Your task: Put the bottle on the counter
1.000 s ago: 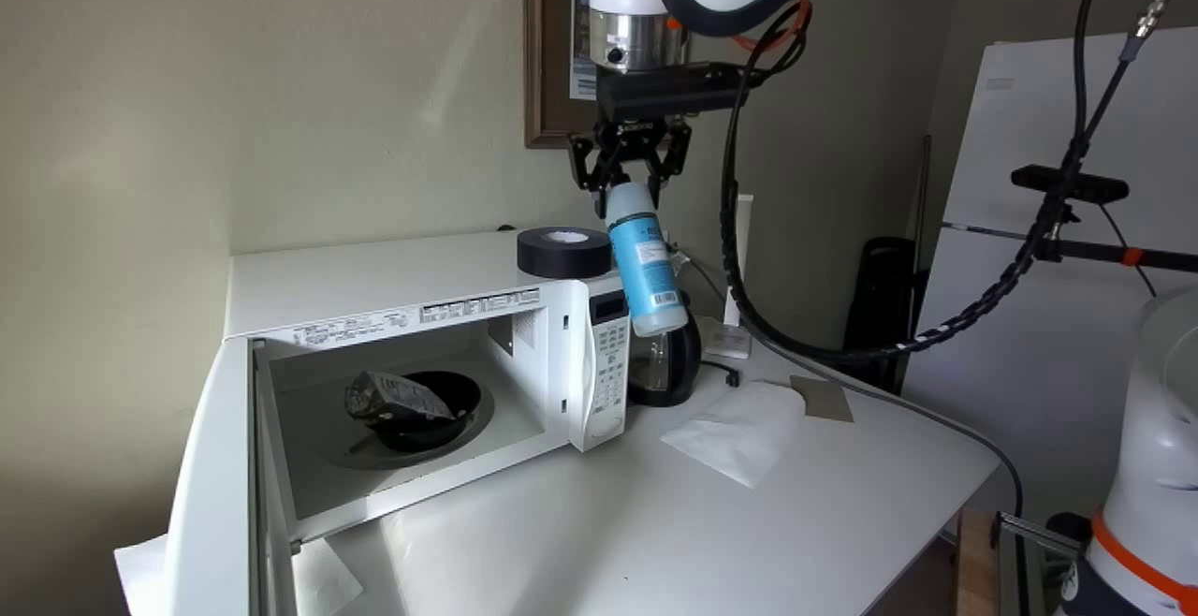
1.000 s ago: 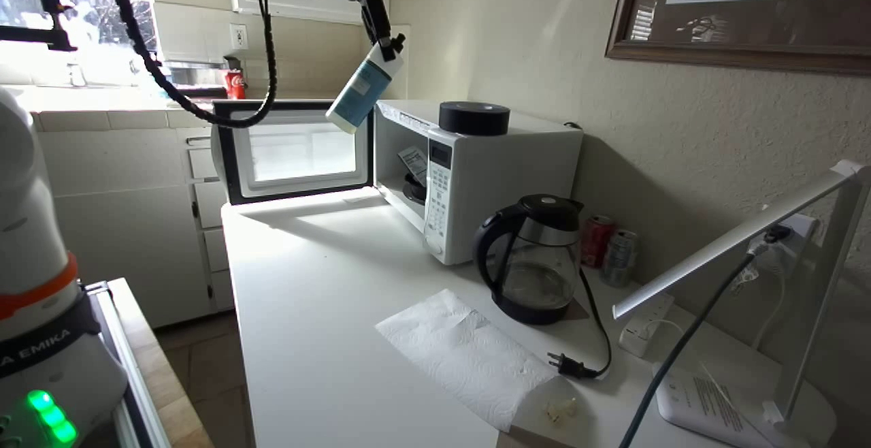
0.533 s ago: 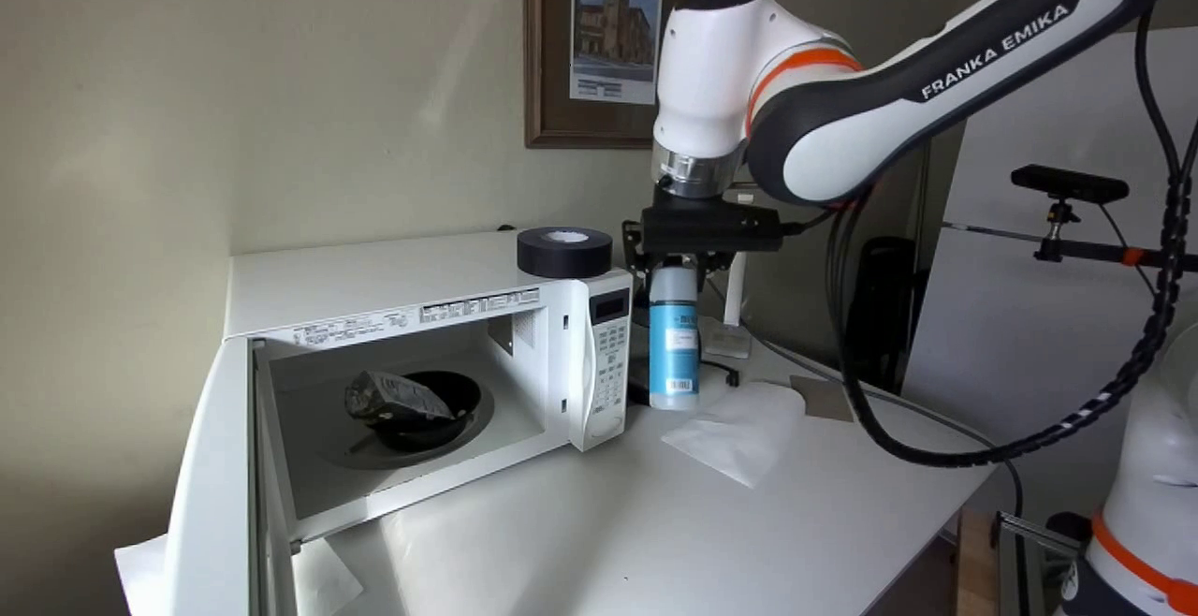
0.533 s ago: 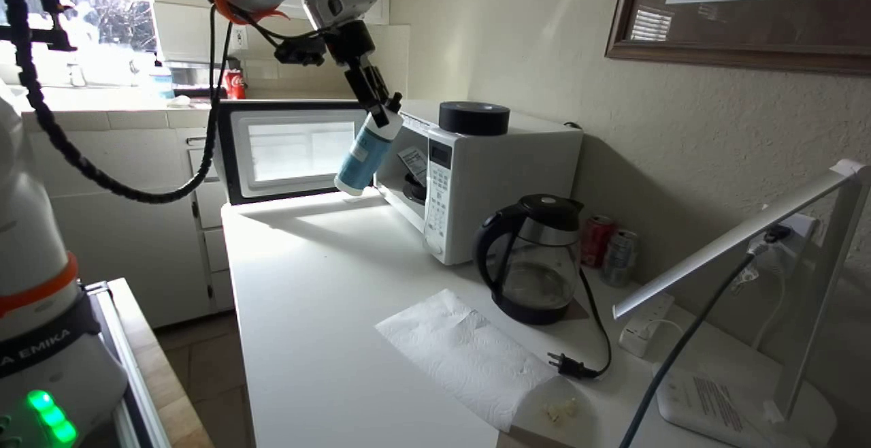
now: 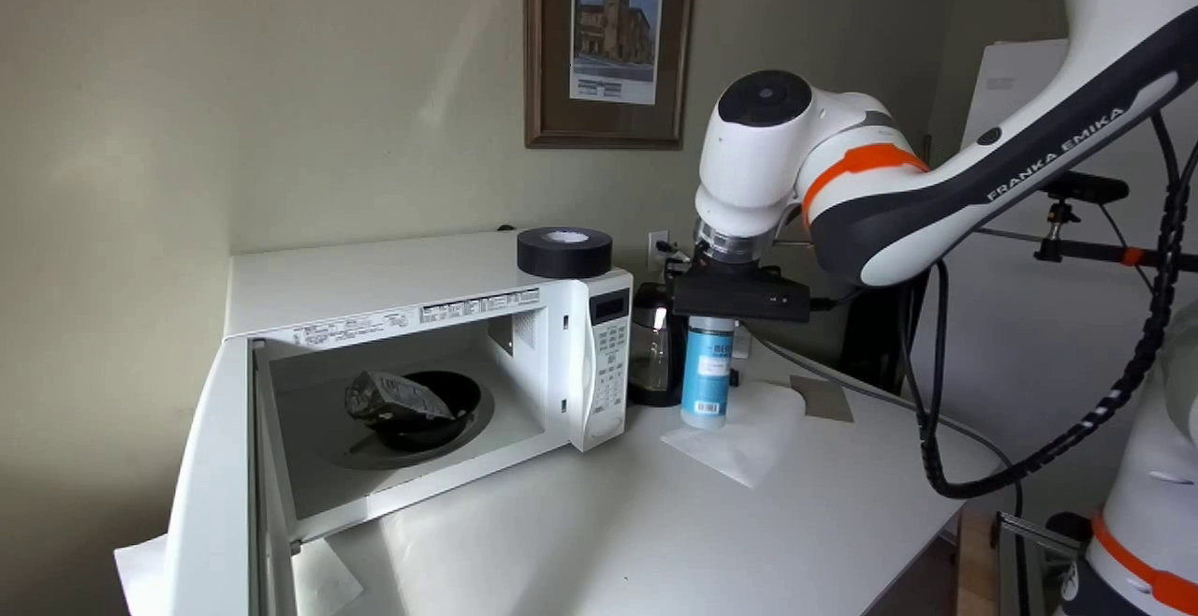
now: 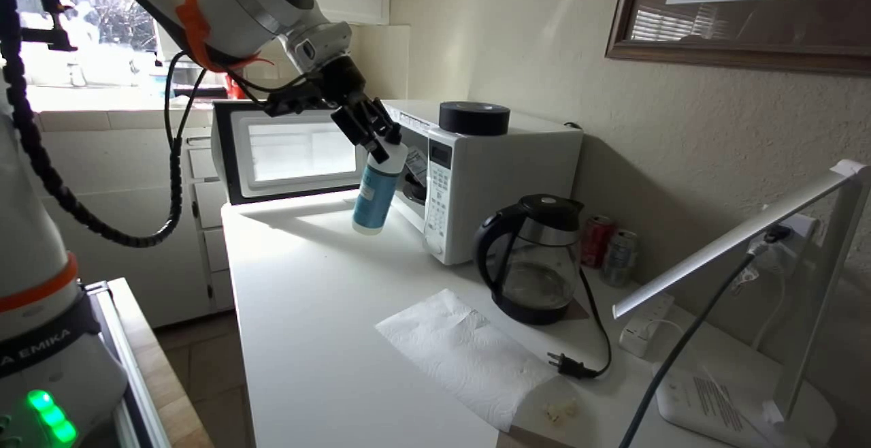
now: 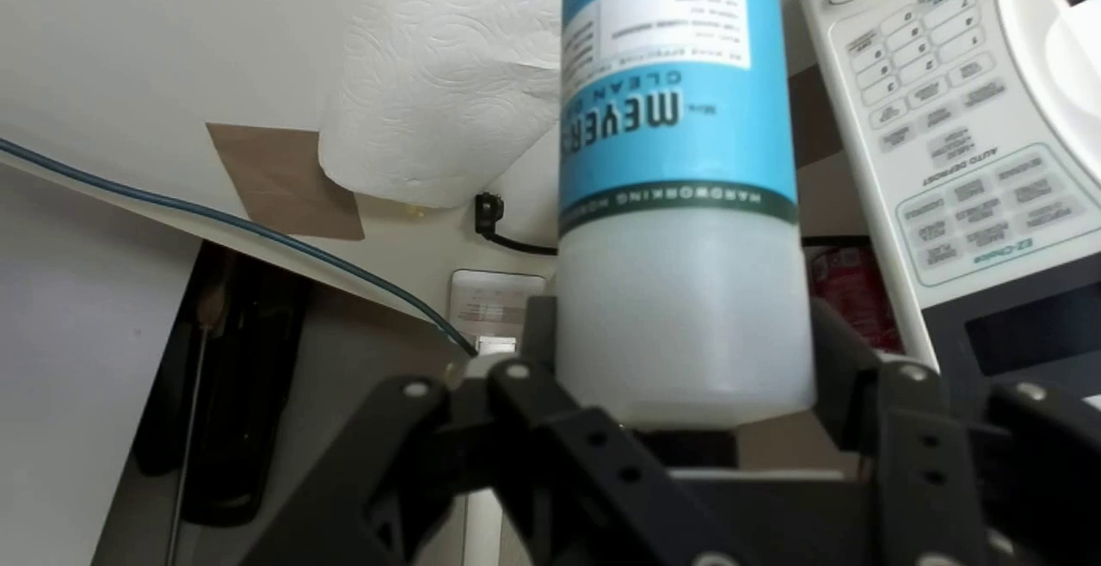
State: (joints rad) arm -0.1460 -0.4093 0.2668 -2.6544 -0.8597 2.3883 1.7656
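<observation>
Bottle (image 6: 376, 193) is hanging in midair over the counter (image 6: 306, 312), base down, kinda leaning as we're seeing it in an exterior view. We're also looking at the microwave (image 6: 503, 169), sitting on that counter with its door (image 6: 299, 154) swung out. The kettle (image 6: 534, 264) is standing just beside it. Our claw (image 7: 685, 334) is clamping the bottle's pale shoulder from both sides, and a tape roll (image 6: 474, 120) is sitting on the microwave.
</observation>
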